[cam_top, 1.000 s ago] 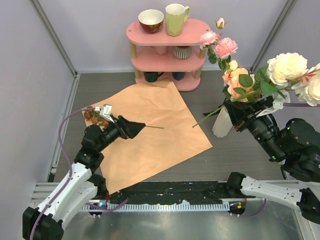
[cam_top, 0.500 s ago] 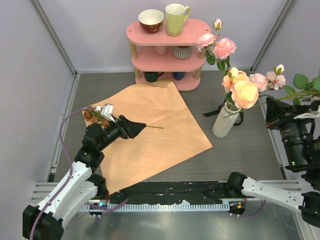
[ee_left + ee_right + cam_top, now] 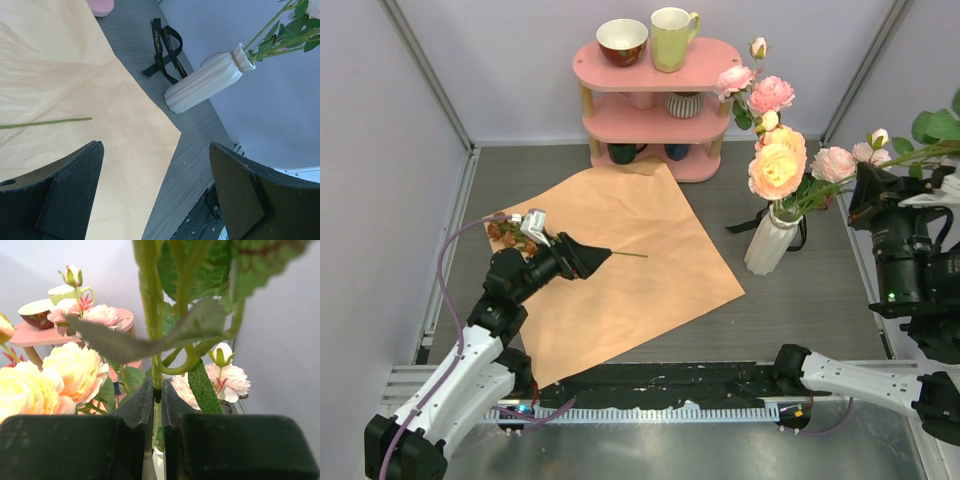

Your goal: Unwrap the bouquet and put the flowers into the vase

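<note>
With the paper (image 3: 620,260) opened flat, most flowers (image 3: 775,165) stand in the vase (image 3: 765,245) by the right edge of the surface (image 3: 800,300), the right tool (image 3: 156,405) pinching one stem (image 3: 150,315). The left tool (image 3: 155,190), spread, hovers over the last rose (image 3: 505,232)

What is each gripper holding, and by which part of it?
The right gripper pinches one of the flowers by its green stem. The left gripper is open and holds nothing.
</note>
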You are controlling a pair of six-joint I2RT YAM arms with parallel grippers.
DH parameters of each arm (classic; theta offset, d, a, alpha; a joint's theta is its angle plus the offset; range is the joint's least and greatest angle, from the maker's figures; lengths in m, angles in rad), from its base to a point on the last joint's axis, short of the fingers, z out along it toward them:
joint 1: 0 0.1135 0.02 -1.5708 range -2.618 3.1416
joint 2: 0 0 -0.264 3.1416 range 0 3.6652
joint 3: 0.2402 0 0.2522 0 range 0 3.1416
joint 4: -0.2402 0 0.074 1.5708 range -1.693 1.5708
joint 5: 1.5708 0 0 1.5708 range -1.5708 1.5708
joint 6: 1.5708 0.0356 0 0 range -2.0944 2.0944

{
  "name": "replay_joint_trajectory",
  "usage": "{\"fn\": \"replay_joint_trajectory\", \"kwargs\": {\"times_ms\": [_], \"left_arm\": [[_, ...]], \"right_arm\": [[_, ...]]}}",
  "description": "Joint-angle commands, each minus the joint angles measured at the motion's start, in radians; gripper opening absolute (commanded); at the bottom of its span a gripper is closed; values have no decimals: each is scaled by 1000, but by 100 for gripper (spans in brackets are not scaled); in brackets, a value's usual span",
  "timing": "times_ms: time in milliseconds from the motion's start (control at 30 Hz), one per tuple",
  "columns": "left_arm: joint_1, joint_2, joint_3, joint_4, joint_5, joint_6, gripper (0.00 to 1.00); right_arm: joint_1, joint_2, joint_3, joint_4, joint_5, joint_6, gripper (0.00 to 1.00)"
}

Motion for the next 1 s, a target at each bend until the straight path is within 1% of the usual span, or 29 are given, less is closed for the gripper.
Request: {"fn": "replay_joint_trajectory", "kwargs": {"times_ms": [0, 167, 533, 700, 967], "left_arm": [[4, -22, 34, -4, 0, 25, 90], [4, -19, 39, -10, 0, 28, 91], [4, 9, 42, 13, 6, 21, 91], [4, 10, 45, 8, 8, 22, 90], [4, 19, 43, 25, 9, 11, 91]], "right_arm": [[4, 46, -23, 80, 22, -68, 1], [4, 42, -58, 89, 40, -69, 1], [4, 40, 29, 68, 8, -111, 1], [2, 39, 37, 61, 8, -122, 1], [4, 13, -37, 63, -8, -76, 1]]}}
